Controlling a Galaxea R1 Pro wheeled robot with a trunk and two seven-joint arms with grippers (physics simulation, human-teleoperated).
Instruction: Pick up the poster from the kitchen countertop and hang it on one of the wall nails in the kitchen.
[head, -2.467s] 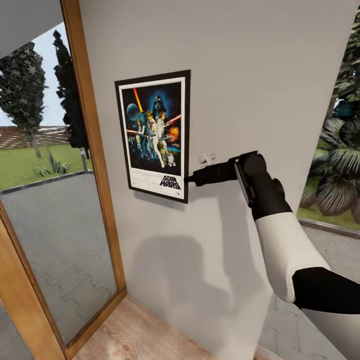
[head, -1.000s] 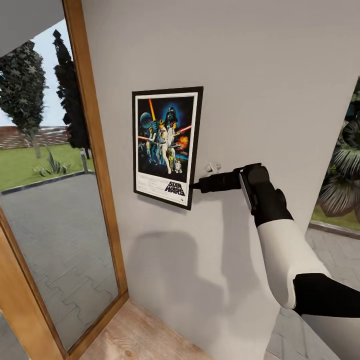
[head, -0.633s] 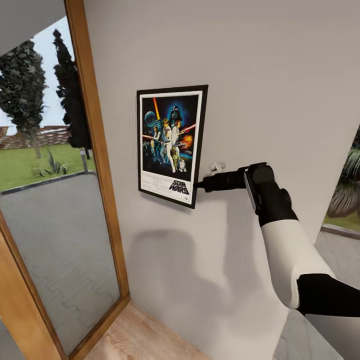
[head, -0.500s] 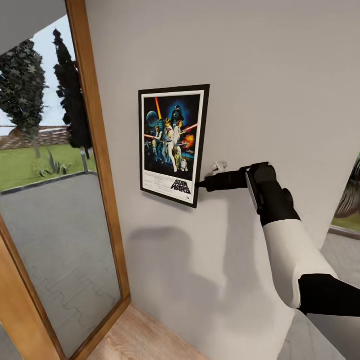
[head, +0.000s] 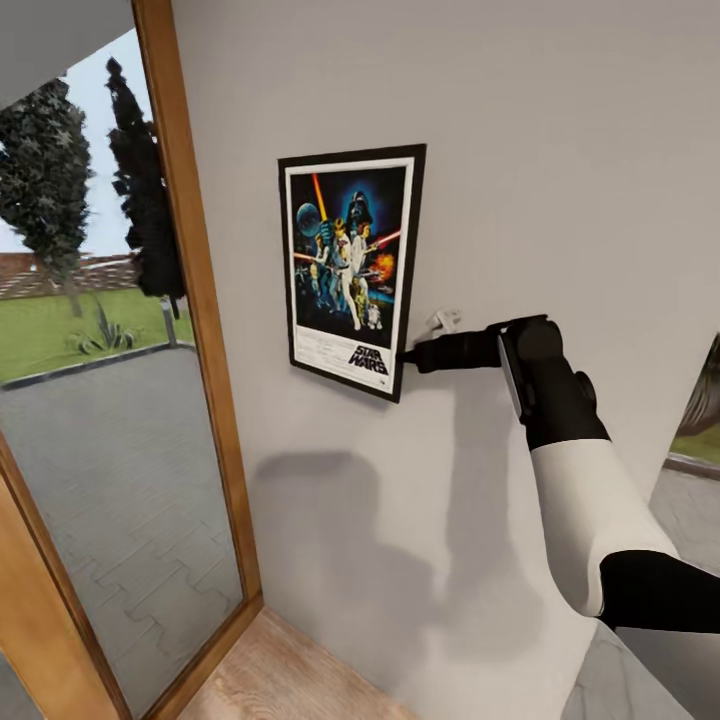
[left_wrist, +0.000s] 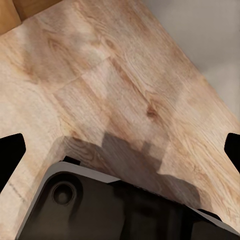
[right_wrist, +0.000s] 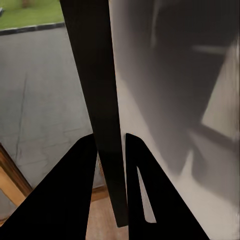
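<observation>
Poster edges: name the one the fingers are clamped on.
The right-hand edge of the poster, near its bottom corner. The right gripper pinches the frame there; the other edges are free.

The Star Wars poster (head: 353, 268) sits up against the pale grey wall (head: 560, 150), upright but tipped a little so its top edge slopes. Thin black frame, white border, colourful figures on dark blue, logo along the bottom. The right claw (head: 408, 357) pinches its lower right edge; edge-on it's just a dark strip (right_wrist: 102, 120).
</observation>
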